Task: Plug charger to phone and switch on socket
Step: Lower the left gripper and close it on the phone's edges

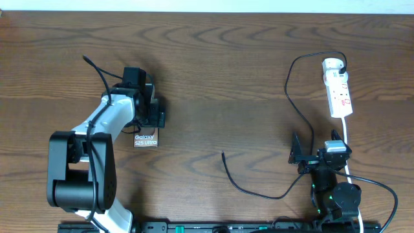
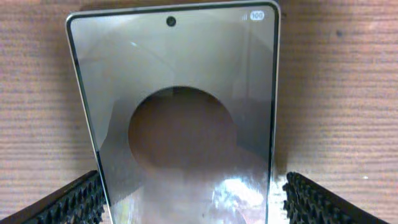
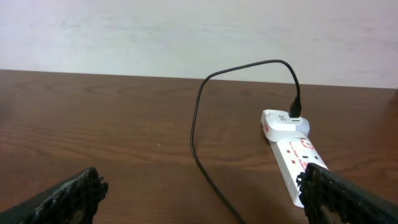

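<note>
Looking from overhead, we see the left gripper over the phone left of centre, the right gripper at lower right, the socket at upper right, and the charger with its free plug mid-frame, well apart from both. In the left wrist view, the fingers stand apart, straddling the phone. In the right wrist view, the jaws gape, empty, facing the socket. We judge the glossy phone may skid if pinched unevenly, spoiling plug alignment.

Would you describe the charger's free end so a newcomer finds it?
Find the white socket far right. The charger, a thin black cable, runs from its far end down and leftward. Its free tip lies alone on the table near centre, unlike the white cord.
</note>
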Motion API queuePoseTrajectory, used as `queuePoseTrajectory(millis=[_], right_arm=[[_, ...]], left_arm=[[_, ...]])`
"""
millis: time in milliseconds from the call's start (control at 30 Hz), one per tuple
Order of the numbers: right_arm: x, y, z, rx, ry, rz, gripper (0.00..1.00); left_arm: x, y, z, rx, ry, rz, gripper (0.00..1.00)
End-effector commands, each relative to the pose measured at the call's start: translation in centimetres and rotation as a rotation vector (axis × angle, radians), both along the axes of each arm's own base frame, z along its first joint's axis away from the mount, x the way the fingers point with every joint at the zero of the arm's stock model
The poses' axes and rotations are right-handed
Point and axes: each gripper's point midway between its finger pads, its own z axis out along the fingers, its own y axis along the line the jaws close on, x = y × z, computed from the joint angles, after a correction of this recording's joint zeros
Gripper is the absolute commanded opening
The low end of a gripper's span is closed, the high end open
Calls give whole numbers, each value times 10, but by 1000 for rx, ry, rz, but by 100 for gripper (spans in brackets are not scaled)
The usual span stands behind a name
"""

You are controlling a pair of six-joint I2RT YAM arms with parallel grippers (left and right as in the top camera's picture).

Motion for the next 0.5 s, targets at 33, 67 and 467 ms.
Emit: queuePoseTrajectory(millis=[33,67,467], right_arm=[[0,-1,-1,16,2,-7,99],[0,-1,-1,16,2,-7,99],[0,-1,-1,16,2,-7,99]], left_arm=[[-9,4,-8,26,25,-7,89],[-9,4,-8,27,26,-7,89],[-10,6,-9,35,29,-6,89]])
